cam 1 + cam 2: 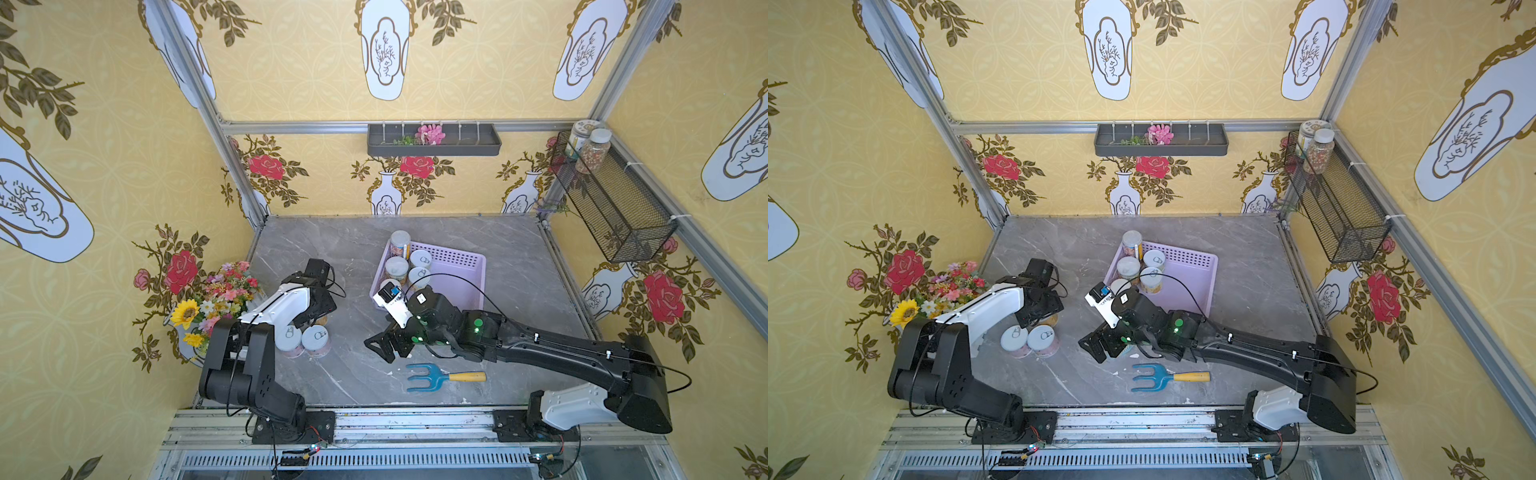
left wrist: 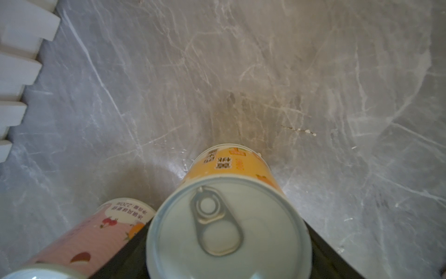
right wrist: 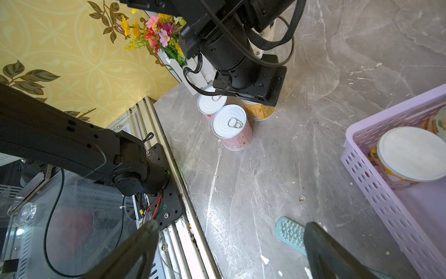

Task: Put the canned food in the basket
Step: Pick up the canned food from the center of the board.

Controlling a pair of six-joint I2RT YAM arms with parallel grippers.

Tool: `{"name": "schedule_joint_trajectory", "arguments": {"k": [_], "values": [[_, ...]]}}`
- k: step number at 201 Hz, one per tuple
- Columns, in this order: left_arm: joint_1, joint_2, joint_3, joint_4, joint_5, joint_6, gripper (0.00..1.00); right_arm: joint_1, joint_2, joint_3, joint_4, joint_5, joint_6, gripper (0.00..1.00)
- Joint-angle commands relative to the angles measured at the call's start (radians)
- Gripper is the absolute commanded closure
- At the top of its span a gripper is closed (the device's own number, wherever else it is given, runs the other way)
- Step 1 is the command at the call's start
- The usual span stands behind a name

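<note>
Orange can point(image 1: 321, 320): mostly hidden under left arm point(image 1: 286, 305). Pink can point(image 2: 91, 244): blurred, cropped by edge. Basket point(image 3: 376, 193): cropped at edge; front can point(image 1: 392, 283) partly behind right arm point(image 1: 540, 345).

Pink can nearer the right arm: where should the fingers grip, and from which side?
Likely from above, gripping the pink can across its wall below the rim: it stands upright, tab up. Angle the grip to miss the other pink can and orange can beside it.

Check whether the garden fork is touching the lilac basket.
Apart. In both top views the fork lies near the front edge of the table, and bare grey surface shows between it and the basket farther back.
</note>
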Motion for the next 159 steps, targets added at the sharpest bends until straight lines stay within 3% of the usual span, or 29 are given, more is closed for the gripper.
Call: {"name": "schedule_joint_trajectory", "arguments": {"k": [1, 52, 111, 159], "values": [[0.003, 0.007, 0.001, -0.006, -0.029, 0.013, 0.19, -0.002, -0.001, 0.003, 0.029, -0.005, 0.009, 0.03], [0.003, -0.005, 0.001, -0.001, -0.018, 0.019, 0.22, -0.003, -0.012, -0.006, 0.026, -0.001, 0.013, 0.03], [-0.015, -0.139, 0.005, 0.003, 0.043, 0.045, 0.24, -0.051, -0.011, -0.03, 0.02, 0.002, 0.044, 0.03], [-0.115, -0.207, 0.049, -0.037, 0.041, 0.048, 0.25, -0.145, -0.046, -0.073, 0.011, -0.026, 0.068, 0.02]]}}
